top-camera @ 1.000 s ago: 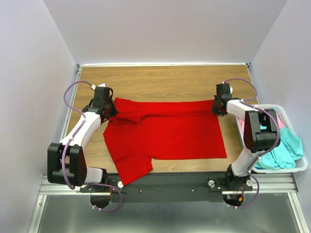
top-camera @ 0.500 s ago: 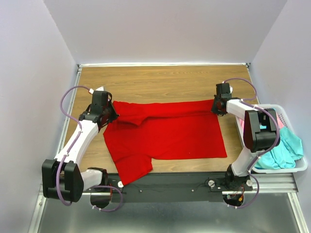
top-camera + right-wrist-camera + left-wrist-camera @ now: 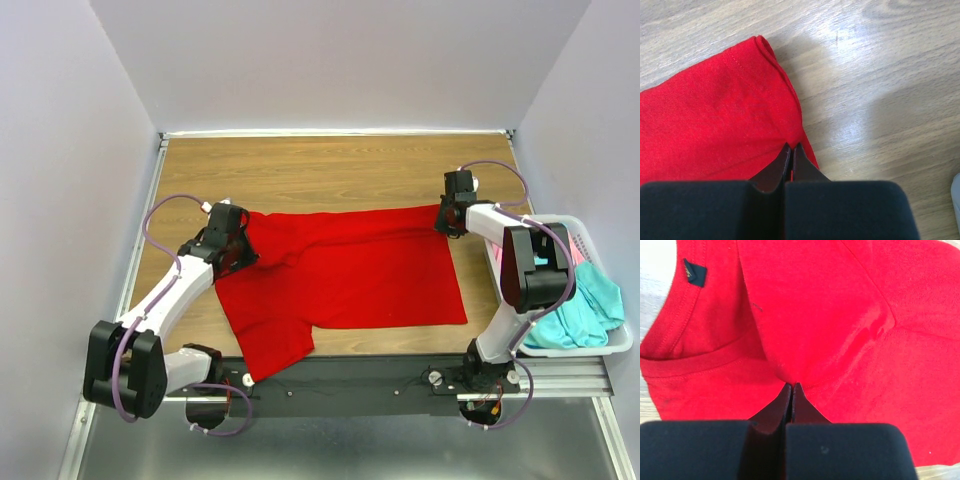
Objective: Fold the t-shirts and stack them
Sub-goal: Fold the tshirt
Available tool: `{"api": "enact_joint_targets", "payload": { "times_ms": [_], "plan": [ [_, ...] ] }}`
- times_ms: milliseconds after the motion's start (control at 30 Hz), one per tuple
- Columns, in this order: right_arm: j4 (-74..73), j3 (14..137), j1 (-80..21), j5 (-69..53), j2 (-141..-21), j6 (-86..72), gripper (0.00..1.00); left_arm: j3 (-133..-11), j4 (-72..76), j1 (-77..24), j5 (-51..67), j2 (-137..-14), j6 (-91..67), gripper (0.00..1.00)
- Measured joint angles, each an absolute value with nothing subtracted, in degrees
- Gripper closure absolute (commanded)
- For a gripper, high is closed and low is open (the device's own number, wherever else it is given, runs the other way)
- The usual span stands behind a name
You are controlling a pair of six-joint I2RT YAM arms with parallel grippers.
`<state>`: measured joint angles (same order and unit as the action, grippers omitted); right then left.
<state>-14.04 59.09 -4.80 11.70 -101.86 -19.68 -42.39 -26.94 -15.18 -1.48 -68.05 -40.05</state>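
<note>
Lying spread on the wooden table (image 3: 340, 165), the red t-shirt (image 3: 350, 275) is covering its near middle, with one short sleeve reaching toward the near edge. The white laundry basket (image 3: 620, 345) is sitting at the table's right edge and holding a teal t-shirt (image 3: 590, 305). The left gripper (image 3: 243, 250) is pinching red cloth beside the collar at the shirt's far left, jaws pressed together on it. The right gripper (image 3: 440, 218) is clamping the shirt's far right corner, jaws likewise closed on the fabric. A small dark label (image 3: 694, 275) is showing inside the neckline.
</note>
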Motion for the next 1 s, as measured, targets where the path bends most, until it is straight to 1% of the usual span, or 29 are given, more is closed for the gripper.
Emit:
{"api": "enact_joint_targets", "payload": {
  "times_ms": [200,533,1000],
  "plan": [
    [-14.24,59.44,-4.8,11.7,-102.1,-19.68,0.98,-43.35,-28.14,-16.62,-2.68,-67.75,-41.69,1.0],
    [-14.46,59.66,-4.78,11.7,-102.28,-19.66,0.98,-44.23,-30.11,-19.53,-3.38,-63.66,-45.39,1.0],
    [-14.46,59.75,-4.78,11.68,-102.39,-19.68,0.97,-42.92,-30.17,-23.31,-3.07,-63.61,-48.86,1.0]
  ]
}}
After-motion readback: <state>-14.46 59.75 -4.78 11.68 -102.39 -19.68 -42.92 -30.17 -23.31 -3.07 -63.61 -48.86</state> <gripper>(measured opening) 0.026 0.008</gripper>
